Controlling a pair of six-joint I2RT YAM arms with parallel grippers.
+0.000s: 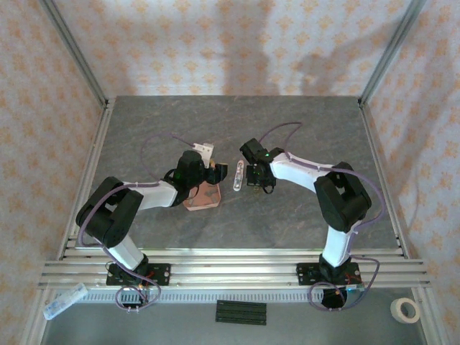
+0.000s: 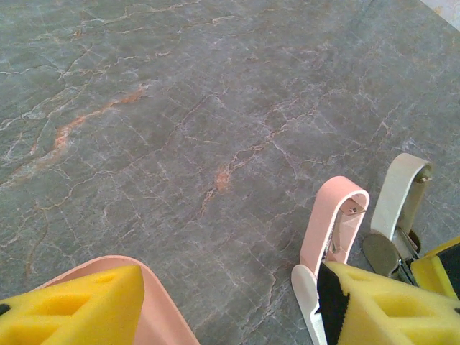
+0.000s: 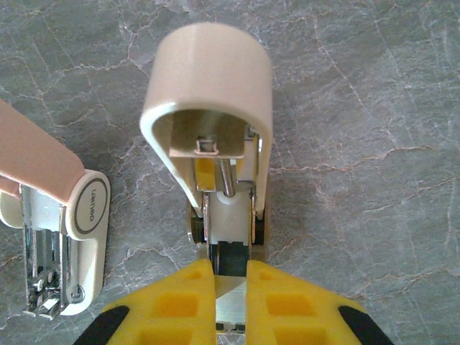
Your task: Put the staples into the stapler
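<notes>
The stapler (image 3: 79,212) lies near the middle of the grey marbled worktop (image 1: 287,129), about midway between its left and right edges and well away from every corner. It is hinged open. Its pale pink cover is lifted away from the white base, and the metal channel (image 3: 43,273) inside is exposed. Whether staples sit in that channel is too fine to tell. Just beside it, on the side toward the right edge, stands a second, cream-coloured stapler (image 3: 208,93). It is also swung open, with its rounded cover raised. The right gripper (image 3: 230,267) has its yellow fingers (image 3: 269,298) drawn close together, clamped on the narrow lower end of this cream stapler. The left gripper (image 2: 231,280) hangs low over the worktop with its fingers spread wide and grasps nothing. One finger (image 2: 72,309) lies over the rim of the salmon-pink tray (image 2: 158,305), and the other (image 2: 388,309) is above and just short of the pink stapler. The tray rests just left of the pink stapler, slightly nearer the worktop's near edge.
</notes>
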